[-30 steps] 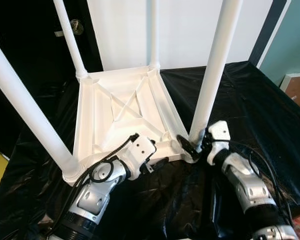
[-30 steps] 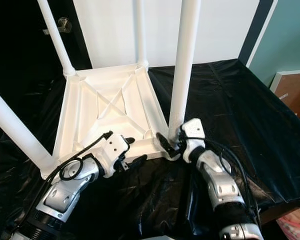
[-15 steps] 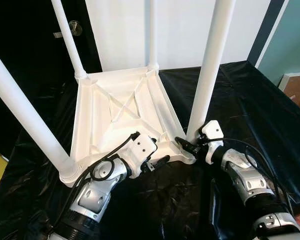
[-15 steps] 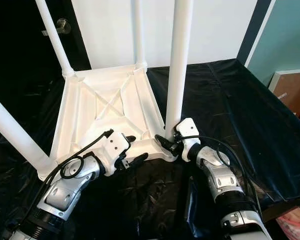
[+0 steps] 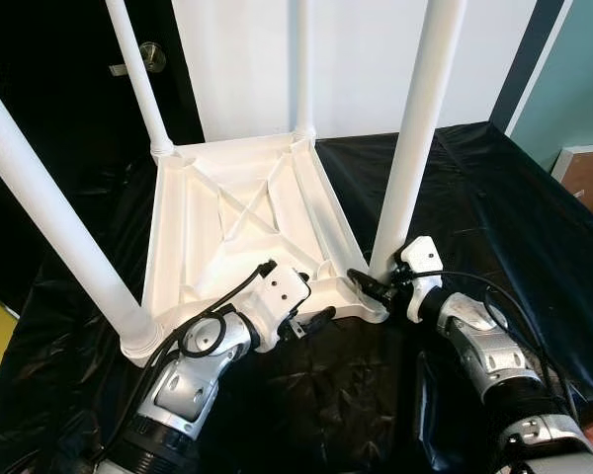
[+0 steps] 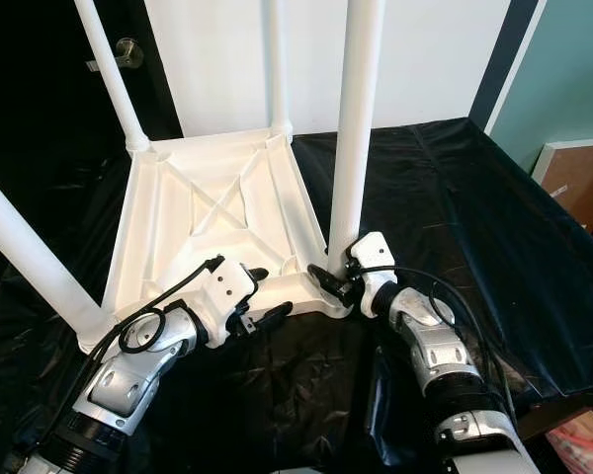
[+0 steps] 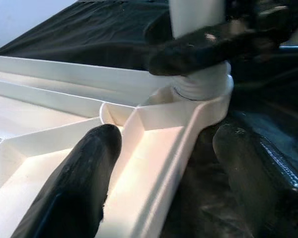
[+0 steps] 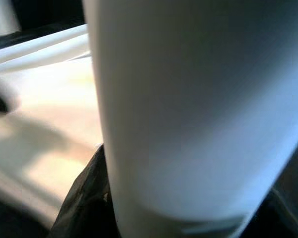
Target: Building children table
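Black plastic sheeting (image 5: 494, 197) is spread over the work surface, with a white wall panel (image 5: 356, 59) behind it and a dark door with a round metal knob (image 5: 151, 56) to the robot's left. An upturned white plastic children's table top (image 5: 237, 222) — ribbed on its underside with a cross brace — is laid on the sheeting, and four white cylindrical legs are seen standing up from its corners.

The near-right leg (image 5: 415, 138) is seated in its corner socket. The right gripper (image 5: 376, 287) is placed at the base of this leg, its two black fingers closed around the tube just above the socket; in the right wrist view the white tube (image 8: 188, 99) is pressed close against the camera.

The left gripper (image 5: 311, 321) is set at the near edge of the table top, beside the same corner. Its fingers are spread — one black finger (image 7: 79, 188) is held above the ribbed underside, the other (image 7: 258, 183) outside the rim above the sheeting, so the near rim (image 7: 164, 163) is straddled without being clamped.

The near-left leg (image 5: 59, 217) is seen rising steeply toward the camera.
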You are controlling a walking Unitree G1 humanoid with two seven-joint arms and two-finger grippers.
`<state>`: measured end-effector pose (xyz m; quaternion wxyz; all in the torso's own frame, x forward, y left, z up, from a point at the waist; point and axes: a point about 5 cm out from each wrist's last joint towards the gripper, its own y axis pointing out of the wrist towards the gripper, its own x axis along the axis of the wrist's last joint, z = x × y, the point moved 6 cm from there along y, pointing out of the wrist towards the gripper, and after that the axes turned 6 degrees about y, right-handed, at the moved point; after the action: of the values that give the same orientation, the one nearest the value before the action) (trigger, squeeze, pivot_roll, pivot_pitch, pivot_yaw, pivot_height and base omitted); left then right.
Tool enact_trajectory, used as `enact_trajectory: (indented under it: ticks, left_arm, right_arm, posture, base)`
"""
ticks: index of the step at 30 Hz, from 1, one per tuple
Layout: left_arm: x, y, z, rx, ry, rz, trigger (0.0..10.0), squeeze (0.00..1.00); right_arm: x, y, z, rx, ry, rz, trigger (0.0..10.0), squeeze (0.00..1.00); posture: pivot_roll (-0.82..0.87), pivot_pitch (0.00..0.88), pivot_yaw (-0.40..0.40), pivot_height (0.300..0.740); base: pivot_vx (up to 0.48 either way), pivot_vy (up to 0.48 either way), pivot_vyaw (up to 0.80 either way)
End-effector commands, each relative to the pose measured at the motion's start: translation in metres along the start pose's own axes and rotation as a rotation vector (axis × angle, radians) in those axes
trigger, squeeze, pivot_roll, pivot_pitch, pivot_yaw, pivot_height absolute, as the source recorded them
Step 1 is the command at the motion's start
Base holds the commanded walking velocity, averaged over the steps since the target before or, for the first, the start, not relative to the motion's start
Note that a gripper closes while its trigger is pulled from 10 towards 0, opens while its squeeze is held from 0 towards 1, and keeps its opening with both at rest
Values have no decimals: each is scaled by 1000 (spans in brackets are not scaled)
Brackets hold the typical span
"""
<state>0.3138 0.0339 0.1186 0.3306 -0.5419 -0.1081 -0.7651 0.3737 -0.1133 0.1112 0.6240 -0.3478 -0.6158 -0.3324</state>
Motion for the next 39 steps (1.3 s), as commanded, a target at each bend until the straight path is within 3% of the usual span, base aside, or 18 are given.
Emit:
enact_trajectory:
  ticks: [1, 4, 10, 14, 26, 27, 28, 39]
  left_arm:
    - [-4, -2, 1, 3, -16, 10, 10000, 0]
    - [-4, -2, 2, 10, -18, 10, 10000, 0]
    - [-5, -3, 1, 4, -15, 14, 10000, 0]
    - [-3, -2, -1, -3, -17, 9, 10000, 0]
    - [-4, -2, -2, 5, -16, 10, 10000, 0]
    - [-3, -1, -3, 4, -17, 7, 10000, 0]
    - [-3, -1, -4, 3, -18, 5, 10000, 0]
    - [-3, 0, -6, 1, -20, 3, 10000, 0]
  right_arm:
    - [-12, -3, -9, -130, 53, 34, 10000, 0]
    - [-17, -2, -7, -254, 142, 21, 10000, 0]
    - [-28, 4, 6, -412, 213, 35, 10000, 0]
    - [-25, 15, 34, -366, 221, 26, 10000, 0]
    - [-24, 15, 37, -378, 203, 41, 10000, 0]
    - [-23, 15, 36, -380, 197, 38, 10000, 204]
    - [-21, 15, 36, -382, 191, 34, 10000, 1000]
    - [-8, 7, 31, -305, 168, -28, 10000, 1000]
  posture:
    - [6, 0, -1, 740]
    - [8, 0, -1, 740]
    - [8, 0, 1, 740]
    - [14, 0, -4, 740]
    - [25, 0, -19, 740]
    - [24, 0, -23, 740]
    - [24, 0, -23, 740]
    - [20, 0, -33, 740]
  base:
    - [0, 0, 0]
    - [0, 0, 0]
    - [0, 0, 0]
    - [0, 0, 0]
    - [0, 0, 0]
    - [0, 0, 0]
    - [0, 0, 0]
    - [0, 0, 0]
